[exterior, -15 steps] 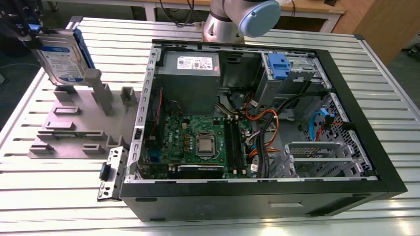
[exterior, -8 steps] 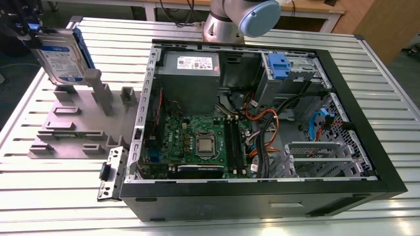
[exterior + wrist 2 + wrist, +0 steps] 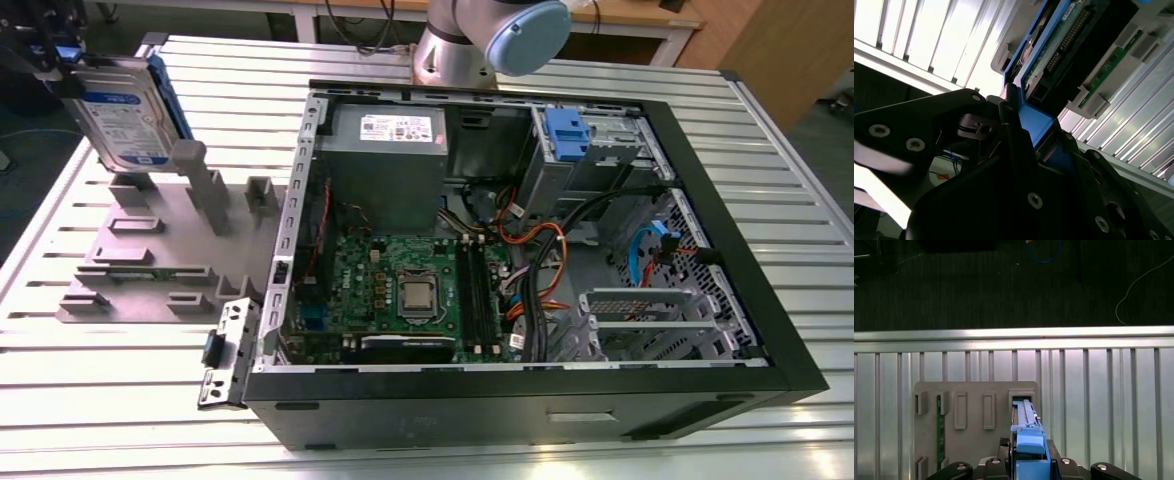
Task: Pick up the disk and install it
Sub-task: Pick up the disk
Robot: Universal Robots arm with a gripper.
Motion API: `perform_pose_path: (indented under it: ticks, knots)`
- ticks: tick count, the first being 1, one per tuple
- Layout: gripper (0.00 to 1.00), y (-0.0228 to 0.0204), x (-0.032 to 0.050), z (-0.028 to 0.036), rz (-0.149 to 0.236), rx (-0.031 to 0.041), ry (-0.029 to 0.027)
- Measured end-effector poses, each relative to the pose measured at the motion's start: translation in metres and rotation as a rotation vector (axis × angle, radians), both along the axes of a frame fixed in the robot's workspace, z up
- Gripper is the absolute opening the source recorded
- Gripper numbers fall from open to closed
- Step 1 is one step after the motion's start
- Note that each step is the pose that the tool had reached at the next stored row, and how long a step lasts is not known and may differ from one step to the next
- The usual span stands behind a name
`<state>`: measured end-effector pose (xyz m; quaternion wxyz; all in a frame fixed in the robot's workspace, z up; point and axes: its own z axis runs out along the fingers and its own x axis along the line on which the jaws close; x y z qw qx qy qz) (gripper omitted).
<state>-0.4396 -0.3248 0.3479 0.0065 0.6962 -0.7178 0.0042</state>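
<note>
A big slatted table (image 3: 80, 400) holds a black case (image 3: 534, 405) with its side open, on the exterior view's right. On the exterior view's left sits a grey holder (image 3: 147, 265) with posts and slots. The disk (image 3: 127, 110) stands upright over the far end of the holder, well apart from the case. Its low edge is close to a slot, and it is hard to tell if it is all the way out. The gripper (image 3: 1030, 465) has its jaws squeezed narrow on the blue rail (image 3: 1036, 122) at the top edge of the disk.

The step in hand looks like lifting the disk out of the holder. To do it well, the gripper should go straight up, so the disk does not scrape the slot or bump the tall post (image 3: 191, 165) beside it. The grip is on a thin edge, so the disk could swing; slow moves and a firm squeeze would keep it upright
</note>
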Motion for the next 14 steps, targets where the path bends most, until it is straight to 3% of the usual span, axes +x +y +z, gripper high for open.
perform_pose_path:
  ticks: [14]
  knots:
    - [0.36, 0.0000, 0.0000, 0.0044, 0.000, 0.0001, -0.0003]
